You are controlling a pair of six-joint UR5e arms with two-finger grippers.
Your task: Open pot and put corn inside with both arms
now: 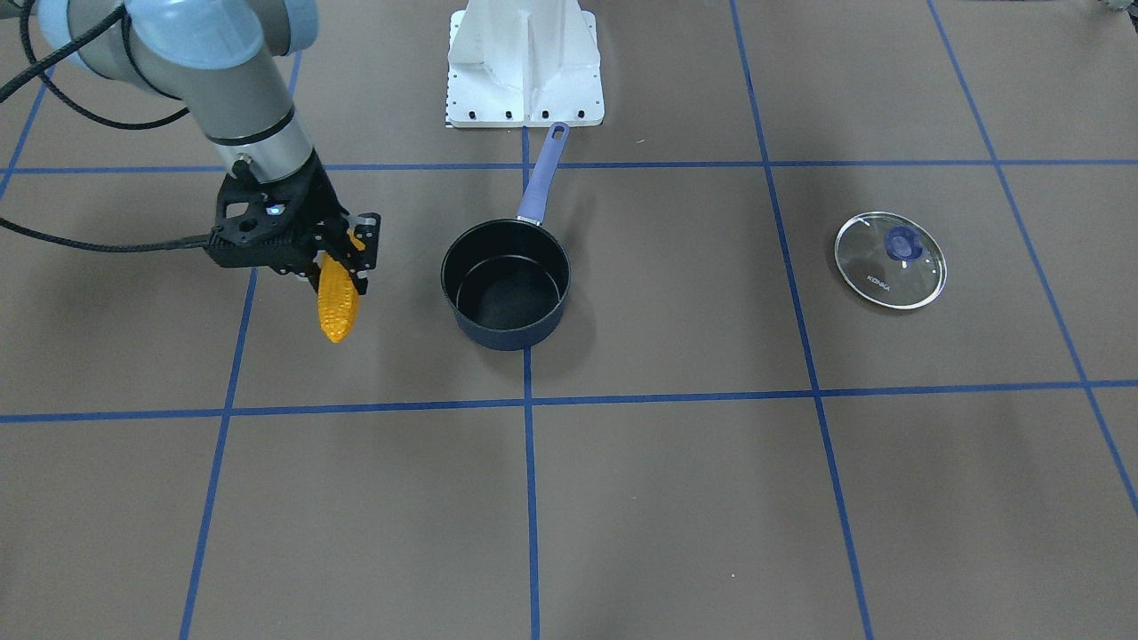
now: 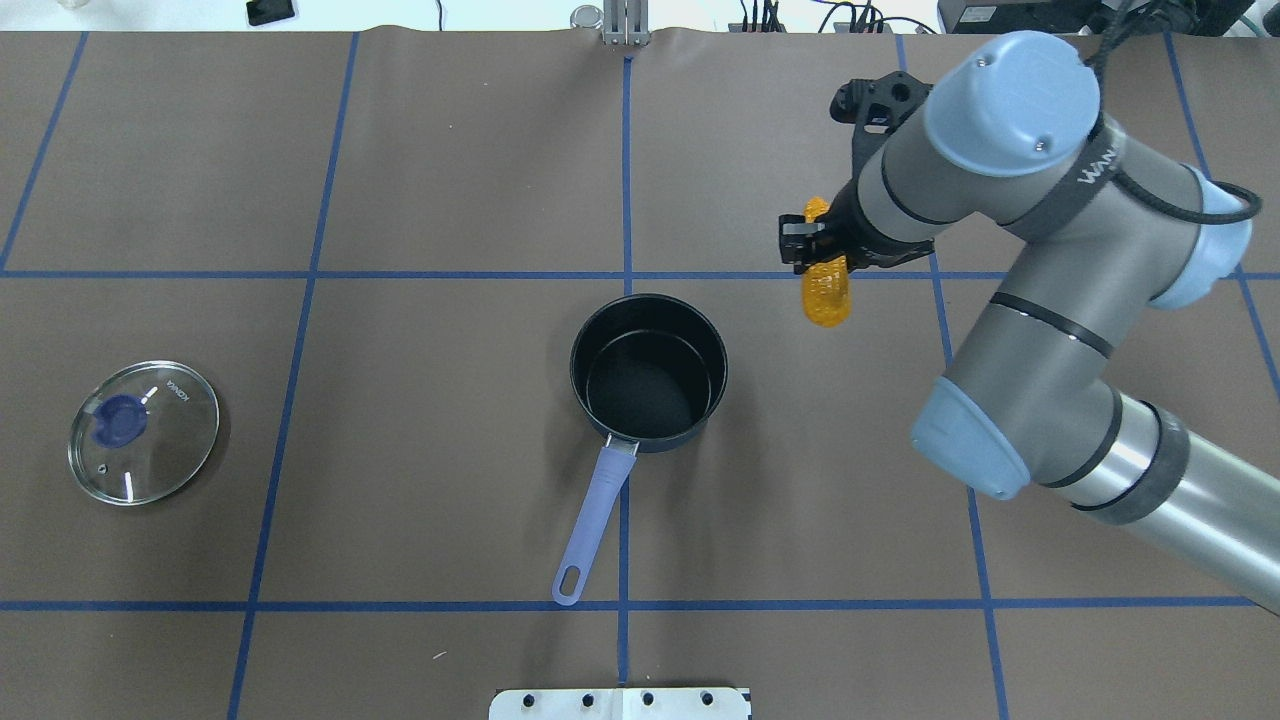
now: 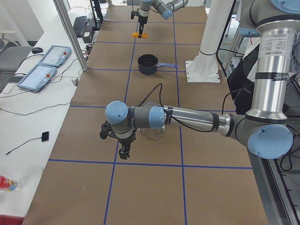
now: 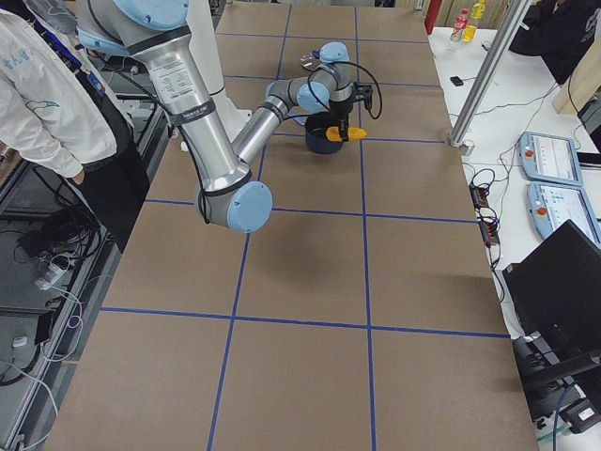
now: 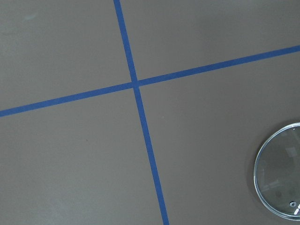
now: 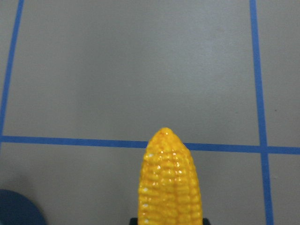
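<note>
The yellow-orange corn [image 1: 338, 302] is held roughly level in my right gripper [image 1: 345, 260], which is shut around its middle, above the table beside the pot. It also shows in the overhead view [image 2: 826, 290] and the right wrist view [image 6: 171, 183]. The dark blue pot [image 1: 505, 283] stands open and empty at the table's middle, its lilac handle [image 1: 540, 178] towards the robot base. Its glass lid [image 2: 143, 432] with a blue knob lies flat far to the robot's left. My left gripper [image 3: 124, 153] shows only in the exterior left view, near the lid; I cannot tell whether it is open or shut.
The white robot base [image 1: 524, 62] stands just behind the pot handle. Blue tape lines [image 2: 626, 200] grid the brown table. The left wrist view shows bare table and the lid's rim [image 5: 281, 178] at its right edge. A person [image 4: 42, 94] stands by the robot.
</note>
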